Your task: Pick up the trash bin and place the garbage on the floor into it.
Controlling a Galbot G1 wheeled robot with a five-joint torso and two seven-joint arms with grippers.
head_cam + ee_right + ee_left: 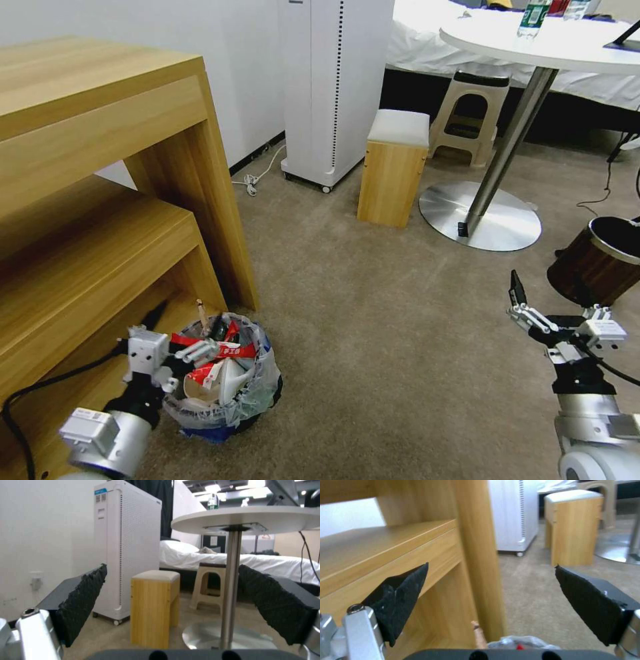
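1. The trash bin point(223, 390) stands on the beige carpeted floor point(373, 320), tucked against the foot of the wooden shelf unit point(100, 220). Its clear liner bulges over the rim, and it is already full of garbage: red wrappers point(223, 348), a white slipper point(230, 380) and a wooden stick point(201, 312) poking upward.
2. The left hand point(190, 350) hovers over the bin's near rim with its fingers spread and released, grasping nothing. In the left wrist view the black pads point(400, 600) stand wide apart, with the stick and a bit of liner just below. That placement suits either dropping litter in or taking the rim; I cannot tell which.
3. The right hand point(527, 303) waits well off to the right, near the brown wood-grain bin point(597, 260), also spread and empty.
4. I see no loose litter on the open carpet, so the collecting looks largely done.
5. Room is tight on the shelf side, where the upright post stands just beside the bin. The open side, toward the wooden stool point(393, 167) and round table base point(480, 217), is free.
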